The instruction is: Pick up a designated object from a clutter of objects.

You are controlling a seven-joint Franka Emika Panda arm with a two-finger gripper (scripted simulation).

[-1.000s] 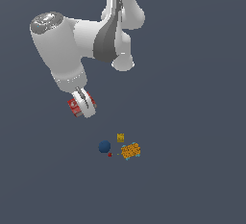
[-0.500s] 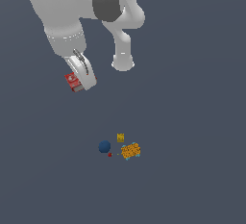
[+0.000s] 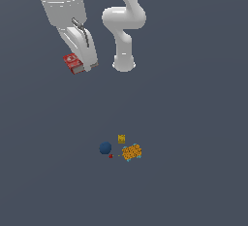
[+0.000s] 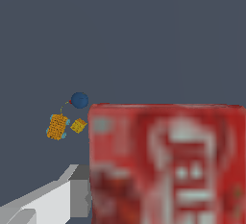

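The flat red box (image 3: 73, 63) with white lettering hangs high above the floor at the exterior view's upper left, and my gripper (image 3: 83, 66) is shut on it. Up close in the wrist view the red box (image 4: 168, 163) fills much of the picture, with one grey finger (image 4: 57, 196) beside it. The rest of the clutter lies far below: a dark blue ball (image 3: 105, 148), a small yellow cube (image 3: 121, 138), an orange-and-teal patterned box (image 3: 131, 152) and a tiny red item (image 3: 111, 156). The wrist view shows the ball (image 4: 79, 100), cube (image 4: 78, 125) and patterned box (image 4: 57, 126) too.
The arm's white base column (image 3: 124, 63) stands behind the gripper toward the exterior view's right. The dark grey floor (image 3: 193, 171) spreads all around the small group of objects.
The gripper has risen with the red box, away from the clutter on the floor. The ball, cube and patterned box have stayed in place.
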